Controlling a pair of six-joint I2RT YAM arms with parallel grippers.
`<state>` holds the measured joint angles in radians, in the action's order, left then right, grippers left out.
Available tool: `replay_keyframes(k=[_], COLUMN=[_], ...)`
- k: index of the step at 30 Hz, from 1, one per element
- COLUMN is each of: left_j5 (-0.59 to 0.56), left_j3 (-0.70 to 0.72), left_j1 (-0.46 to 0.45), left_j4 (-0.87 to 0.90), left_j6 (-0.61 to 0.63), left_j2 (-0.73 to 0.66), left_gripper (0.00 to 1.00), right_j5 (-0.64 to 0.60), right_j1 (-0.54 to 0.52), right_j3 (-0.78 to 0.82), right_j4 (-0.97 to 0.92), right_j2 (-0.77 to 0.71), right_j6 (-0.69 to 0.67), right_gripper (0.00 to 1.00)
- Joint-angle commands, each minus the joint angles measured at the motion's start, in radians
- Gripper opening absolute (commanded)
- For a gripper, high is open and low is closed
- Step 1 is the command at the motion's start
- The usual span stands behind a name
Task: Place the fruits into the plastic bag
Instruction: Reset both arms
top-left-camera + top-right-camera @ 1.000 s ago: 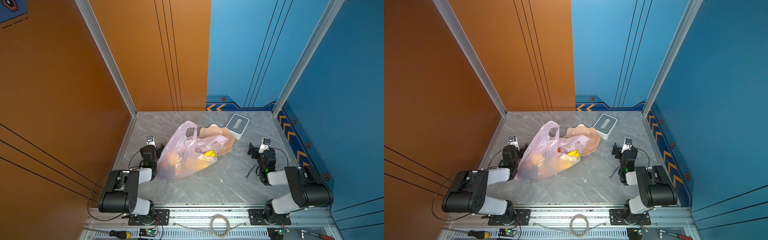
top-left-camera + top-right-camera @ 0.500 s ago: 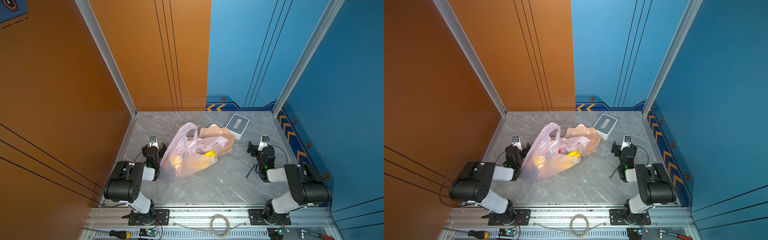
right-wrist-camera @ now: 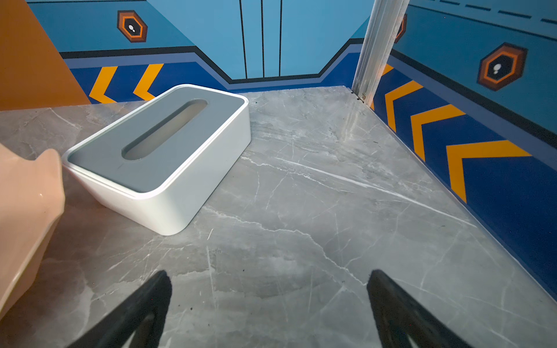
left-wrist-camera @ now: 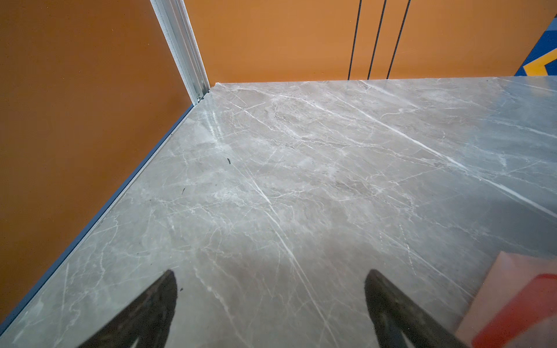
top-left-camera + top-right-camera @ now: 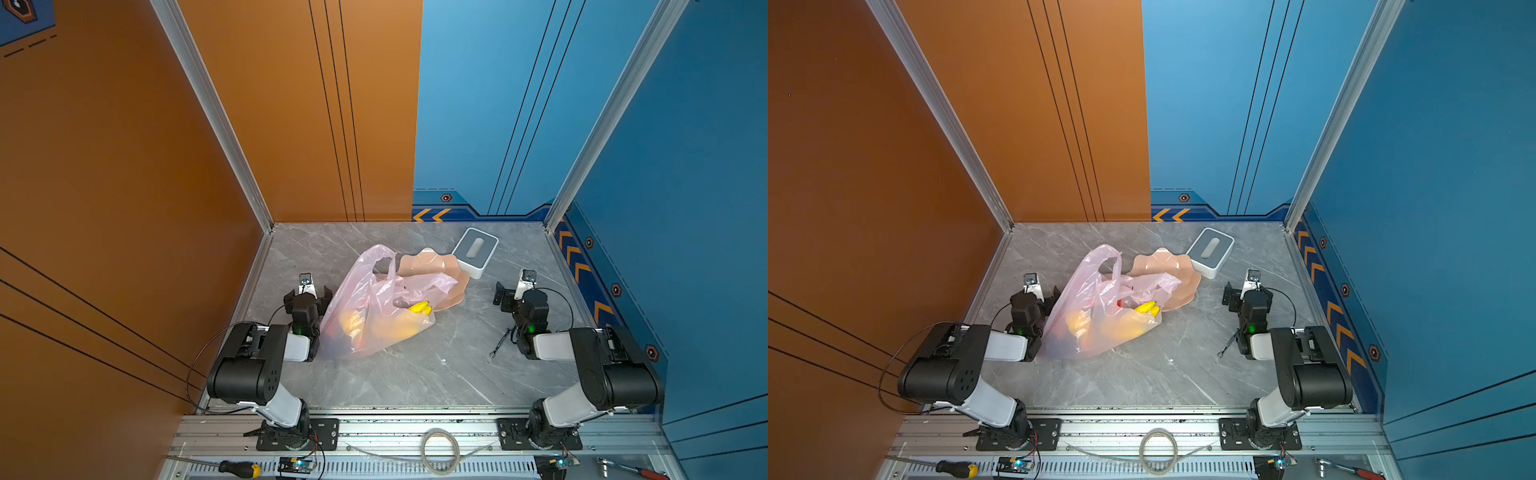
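Fruits (image 5: 419, 308) inside one plastic bag (image 5: 365, 291); one plate (image 5: 424, 264); one box (image 5: 475, 251); left end effector (image 4: 270, 274) and right end effector (image 3: 269, 273) spread.

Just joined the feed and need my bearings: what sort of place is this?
Probably a staged robot test booth: painted orange and blue wall panels, marble-look tabletop, left arm and right arm bolted to an aluminium rail.

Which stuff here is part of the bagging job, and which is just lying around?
Job: plastic bag; fruits inside it, including yellow bananas.
Lying about: beige wavy-edged plate; white-grey box; screwdriver on the front rail.
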<state>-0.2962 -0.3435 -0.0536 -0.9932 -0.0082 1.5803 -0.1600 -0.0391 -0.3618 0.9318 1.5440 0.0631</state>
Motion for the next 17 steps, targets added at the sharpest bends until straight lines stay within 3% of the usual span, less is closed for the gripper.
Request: replay_keyframes(k=[1, 17], left_j5=[-0.027, 0.013], left_j3=[-0.016, -0.016], left_j1=[-0.012, 0.005], left_j4=[0.018, 0.022], left_j6=[-0.001, -0.007], left_j2=[-0.011, -0.014], left_gripper=[0.98, 0.98], right_j5=[0.007, 0.005], right_j1=[0.005, 0.004], right_j3=[-0.008, -0.009], right_j4=[-0.016, -0.016], right_j2=[0.004, 0.004], right_j6=[-0.002, -0.003], right_gripper=[1.0, 1.0])
